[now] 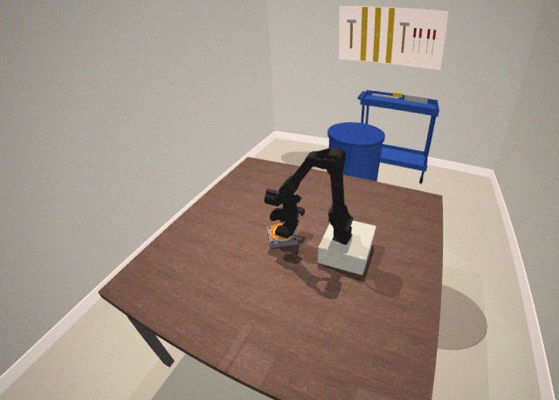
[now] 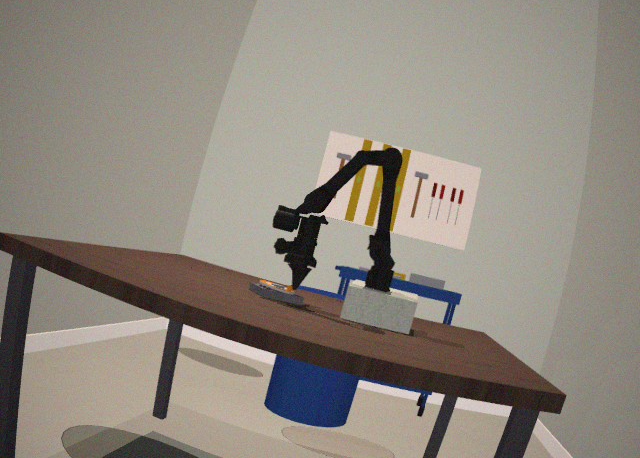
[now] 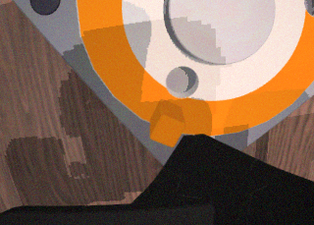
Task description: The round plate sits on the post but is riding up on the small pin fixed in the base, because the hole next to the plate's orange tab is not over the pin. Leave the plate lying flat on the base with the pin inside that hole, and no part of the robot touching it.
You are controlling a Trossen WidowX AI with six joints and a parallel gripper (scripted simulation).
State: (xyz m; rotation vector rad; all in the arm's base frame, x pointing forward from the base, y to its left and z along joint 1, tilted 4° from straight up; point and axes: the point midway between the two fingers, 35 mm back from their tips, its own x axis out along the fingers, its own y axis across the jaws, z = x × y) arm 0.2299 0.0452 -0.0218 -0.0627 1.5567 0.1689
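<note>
Gripper (image 2: 298, 283) pressed together, empty — tip at orange tab (image 3: 172, 126), apparently touching plate (image 3: 105, 28) edge.

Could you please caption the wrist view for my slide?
Shut gripper poised at the orange tab of the round plate on its grey base.

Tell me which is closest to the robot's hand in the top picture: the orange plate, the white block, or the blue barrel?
1. Orange plate, right under the shut hand.
2. White block, to its right, under the arm.
3. Blue barrel, beyond the table's far edge.
</note>
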